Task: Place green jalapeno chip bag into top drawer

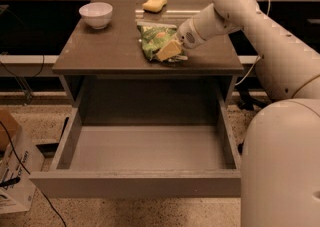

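Note:
The green jalapeno chip bag (151, 39) lies crumpled on the brown table top, right of centre. My gripper (168, 51) reaches in from the right and rests on the bag's front right part, low against the table. The arm (235, 8) stretches from the right edge across the table's right side. The top drawer (145, 146) is pulled fully out below the table top, its pale grey floor bare.
A white bowl (96, 14) stands at the table's back left. A yellow sponge (155, 4) lies at the back centre. A cardboard box (12, 168) and cables are on the floor to the left. The robot's white body (282, 166) fills the lower right.

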Motion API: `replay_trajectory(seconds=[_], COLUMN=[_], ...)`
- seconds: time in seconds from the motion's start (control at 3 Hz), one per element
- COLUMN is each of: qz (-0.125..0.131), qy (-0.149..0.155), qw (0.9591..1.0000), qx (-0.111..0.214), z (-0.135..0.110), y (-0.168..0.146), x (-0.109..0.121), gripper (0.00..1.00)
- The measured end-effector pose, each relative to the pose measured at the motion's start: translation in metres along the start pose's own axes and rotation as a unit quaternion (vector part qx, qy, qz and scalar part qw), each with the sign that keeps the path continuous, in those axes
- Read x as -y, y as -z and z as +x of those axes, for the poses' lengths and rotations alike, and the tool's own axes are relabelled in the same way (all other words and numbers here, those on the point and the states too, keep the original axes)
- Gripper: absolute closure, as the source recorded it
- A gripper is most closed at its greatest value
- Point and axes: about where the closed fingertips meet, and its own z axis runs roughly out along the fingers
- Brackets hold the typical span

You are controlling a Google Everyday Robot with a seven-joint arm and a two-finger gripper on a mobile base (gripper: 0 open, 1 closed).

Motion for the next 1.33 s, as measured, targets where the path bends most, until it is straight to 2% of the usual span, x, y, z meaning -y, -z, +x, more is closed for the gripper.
replay_trajectory(seconds=[0.33, 0.67, 1.0, 1.33], qz=[0.007, 0.027, 0.045, 0.042], qy=[0.009, 0.042, 0.075, 0.072], qw=[0.9999, 0.9988, 0.9962, 0.9962], qx=[-0.004, 0.004, -0.002, -0.027], z=[-0.002, -0.014, -0.022, -0.006], y=[0.011, 0.049, 0.094, 0.128], x=[-0.007, -0.027, -0.063, -0.106], gripper=[0.74, 0.97, 1.0, 1.0])
